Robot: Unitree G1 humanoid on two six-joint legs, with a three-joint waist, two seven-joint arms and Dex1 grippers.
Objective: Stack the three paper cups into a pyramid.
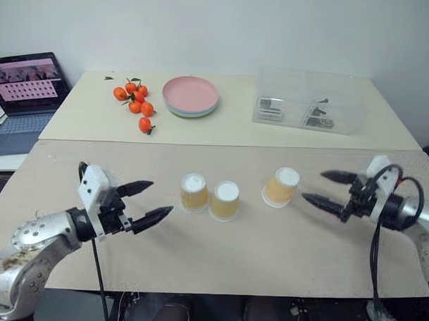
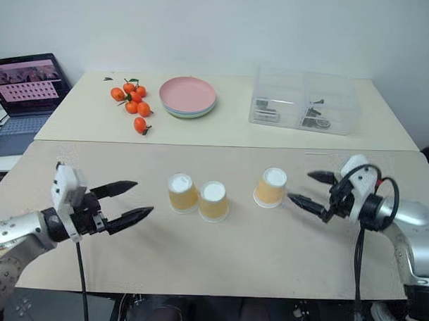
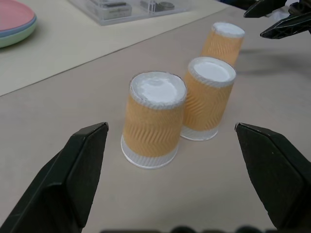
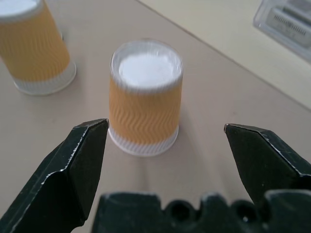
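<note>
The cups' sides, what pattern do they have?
Tan-orange with a wavy zigzag pattern on each cup, clearest in the left wrist view.

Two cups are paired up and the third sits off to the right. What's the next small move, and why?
Probably ease the open right gripper forward around the lone cup and close: it stands upside down just ahead of the fingers, apart from the side-by-side pair that needs a top.
</note>
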